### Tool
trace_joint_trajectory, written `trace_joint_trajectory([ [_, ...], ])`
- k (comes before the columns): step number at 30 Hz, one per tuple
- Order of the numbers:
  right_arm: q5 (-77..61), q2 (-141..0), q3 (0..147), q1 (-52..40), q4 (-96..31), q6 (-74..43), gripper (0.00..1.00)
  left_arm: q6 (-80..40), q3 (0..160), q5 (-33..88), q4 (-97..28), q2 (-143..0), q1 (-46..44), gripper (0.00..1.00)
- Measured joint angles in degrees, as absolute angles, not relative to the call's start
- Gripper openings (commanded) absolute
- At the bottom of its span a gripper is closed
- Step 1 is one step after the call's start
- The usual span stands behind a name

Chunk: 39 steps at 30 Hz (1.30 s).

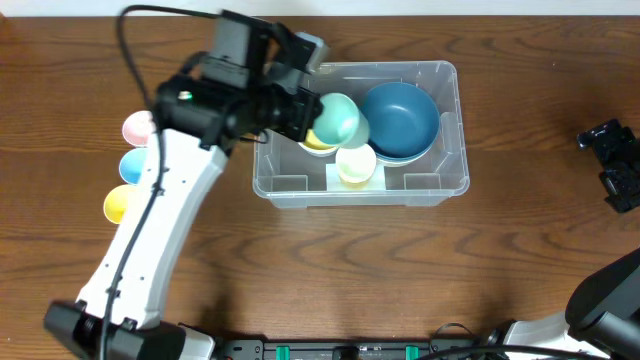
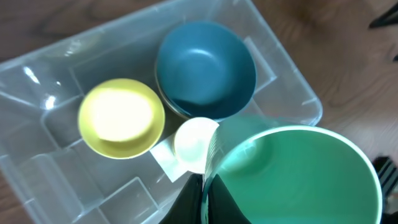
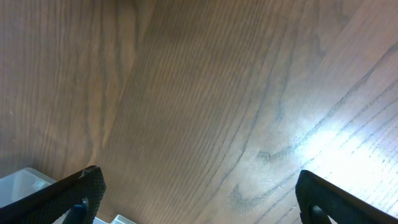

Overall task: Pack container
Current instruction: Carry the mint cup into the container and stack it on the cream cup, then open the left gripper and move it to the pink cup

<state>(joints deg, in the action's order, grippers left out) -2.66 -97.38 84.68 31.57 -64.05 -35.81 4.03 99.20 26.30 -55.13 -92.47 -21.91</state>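
Overhead, the clear plastic container (image 1: 447, 75) is seen mid-table, with open wood round its rounded rim. The left gripper (image 1: 308, 115) is held above its left half, clamped on a glossy green cup (image 1: 338, 118).

From the left wrist, a round blue bowl (image 2: 205, 68), a yellow bowl (image 2: 121, 118) and what seems a pale cup (image 2: 194, 144) are shown inside.

From the right wrist, the right gripper (image 3: 199, 199) is spread wide over the grained wooden table (image 3: 186, 93).

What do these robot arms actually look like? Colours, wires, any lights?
The left arm has a long white link with bulky black joints, a loose black cable looping above it, and a small green light on one joint. The right arm shows dark and white sections; its jaws are black with finely textured tips.
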Motion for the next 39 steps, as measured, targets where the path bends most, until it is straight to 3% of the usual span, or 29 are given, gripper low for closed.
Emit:
trace_joint_trajectory([
  [8,-2.7,-97.4,84.7,31.6,-64.1,-35.8,0.99,4.5,99.2,23.5,-55.5,-99.3,-26.9,0.06],
  [27,-2.7,-97.4,84.7,31.6,-64.1,-35.8,0.99,4.7,99.2,16.3,-55.7,-106.1,-27.3,0.07],
  [28,-2.7,-97.4,84.7,31.6,-64.1,-35.8,0.99,4.7,99.2,16.3,-55.7,-106.4,-27.3,0.15],
  [30,-2.7,-97.4,84.7,31.6,-64.1,-35.8,0.99,5.3,99.1,16.2,-55.6,-106.9,-27.3,0.45],
  [32,-2.7,-97.4,84.7,31.6,-64.1,-35.8,0.99,5.1,99.0,16.1,-55.5,-107.2,-27.3,0.66],
  [35,-2.7,-97.4,84.7,31.6,-64.1,-35.8,0.99,5.1,99.0,16.1,-55.2,-107.3,-27.3,0.78],
  [39,-2.7,-97.4,84.7,31.6,-64.1,-35.8,0.99,4.9,99.0,16.1,-55.4,-107.3,-27.2,0.81],
])
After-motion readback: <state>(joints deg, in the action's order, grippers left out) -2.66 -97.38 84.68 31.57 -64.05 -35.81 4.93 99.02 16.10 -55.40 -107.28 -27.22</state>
